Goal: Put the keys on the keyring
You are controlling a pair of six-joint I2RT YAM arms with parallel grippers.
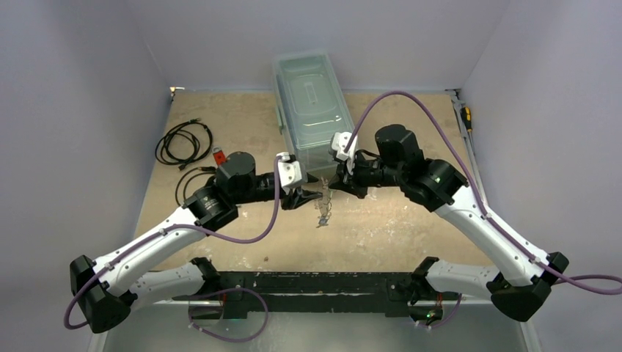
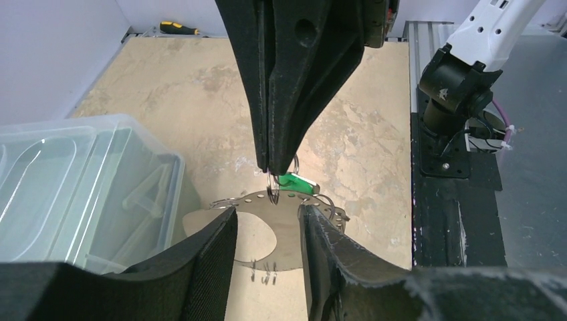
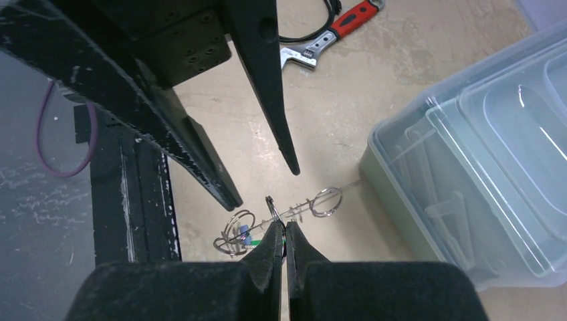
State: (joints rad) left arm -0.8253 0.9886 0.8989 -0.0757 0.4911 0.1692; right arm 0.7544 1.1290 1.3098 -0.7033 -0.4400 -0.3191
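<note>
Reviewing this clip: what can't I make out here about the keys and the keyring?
Top view: keyring is a tiny blur, and nothing on it is distinguishable.
Left wrist: green key is part-hidden by the right gripper; threaded or not is unclear.
Right wrist: blue key is only a speck beside the shut jaws.

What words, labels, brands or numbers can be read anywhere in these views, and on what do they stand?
No text can be read in any view.
Wrench: small marks on its head, too blurred to read.
Box: clear plastic, no lettering visible.
Keyring: a row of small holes only, no writing visible.
</note>
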